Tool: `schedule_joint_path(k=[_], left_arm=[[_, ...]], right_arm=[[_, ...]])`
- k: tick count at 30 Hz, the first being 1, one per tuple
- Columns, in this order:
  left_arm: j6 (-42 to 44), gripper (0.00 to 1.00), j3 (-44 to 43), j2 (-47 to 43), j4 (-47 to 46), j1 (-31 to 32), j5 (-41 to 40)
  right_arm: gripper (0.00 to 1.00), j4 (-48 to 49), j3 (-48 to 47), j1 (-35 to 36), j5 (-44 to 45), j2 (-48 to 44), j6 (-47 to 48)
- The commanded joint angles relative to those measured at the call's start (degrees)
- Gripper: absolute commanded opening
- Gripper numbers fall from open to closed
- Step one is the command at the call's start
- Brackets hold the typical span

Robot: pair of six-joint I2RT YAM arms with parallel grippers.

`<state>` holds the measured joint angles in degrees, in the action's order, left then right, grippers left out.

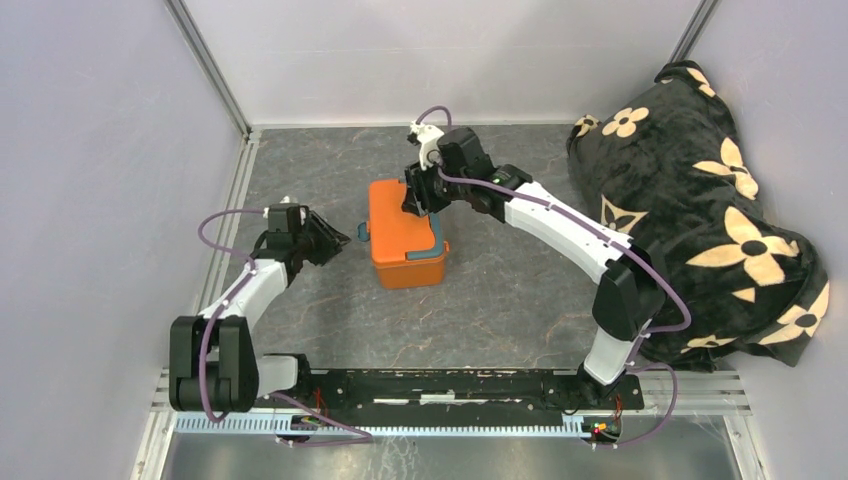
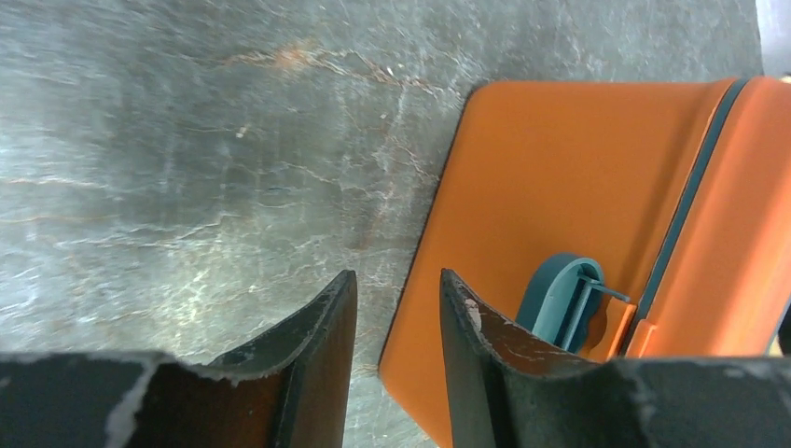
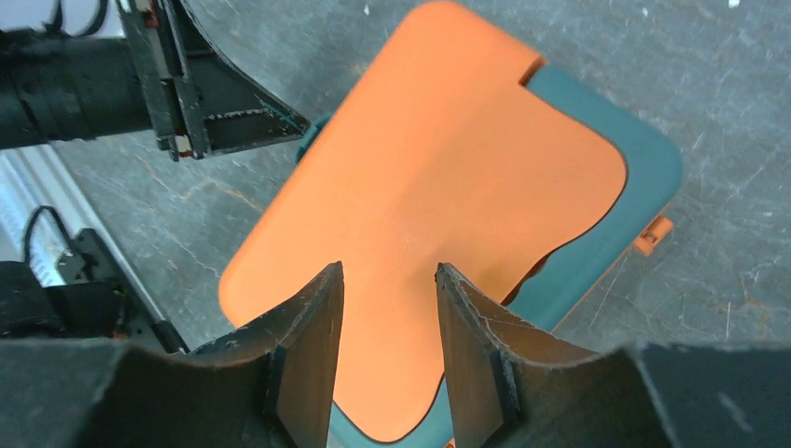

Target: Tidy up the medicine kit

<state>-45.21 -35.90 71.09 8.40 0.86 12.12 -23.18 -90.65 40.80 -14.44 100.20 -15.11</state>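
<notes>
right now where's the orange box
Top view: the orange box sits mid-table, left gripper just left of it, right gripper over its far end.

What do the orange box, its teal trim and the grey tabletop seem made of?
The bright orange rounded-corner box looks like moulded plastic, smooth, semi-matte: even colour, soft sheen. Its dark teal trim seems plastic too, maybe rubbery; unclear. The grey veined tabletop looks like stone or stone-print laminate: pale veins, dull glare.
</notes>
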Motion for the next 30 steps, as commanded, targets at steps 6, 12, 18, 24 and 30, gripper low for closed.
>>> schedule_joint_path(k=[6, 12, 18, 24, 30], left_arm=[[-3.53, 0.45, 2.79, 8.51, -13.44, 1.53, 13.09], [-6.11, 0.45, 5.95, 8.04, -16.37, 7.29, 12.22], [-9.75, 0.45, 7.59, 7.89, -20.96, 14.88, 10.5], [-9.79, 0.44, 9.75, 2.9, -17.27, 15.47, 6.74], [-9.13, 0.44, 11.1, -10.9, -8.15, 15.48, 1.64]], right_arm=[[0.48, -3.3, -1.9, 2.69, 6.04, 3.24, 1.39], [0.49, -3.8, -1.72, 2.66, 6.59, 3.07, 1.84], [0.5, -3.9, -0.52, 2.66, 8.86, 2.15, 2.48], [0.5, -5.57, -0.48, 2.63, 15.63, 0.79, 4.23], [0.5, -7.92, -2.07, 2.3, 20.05, 0.6, 6.23]])
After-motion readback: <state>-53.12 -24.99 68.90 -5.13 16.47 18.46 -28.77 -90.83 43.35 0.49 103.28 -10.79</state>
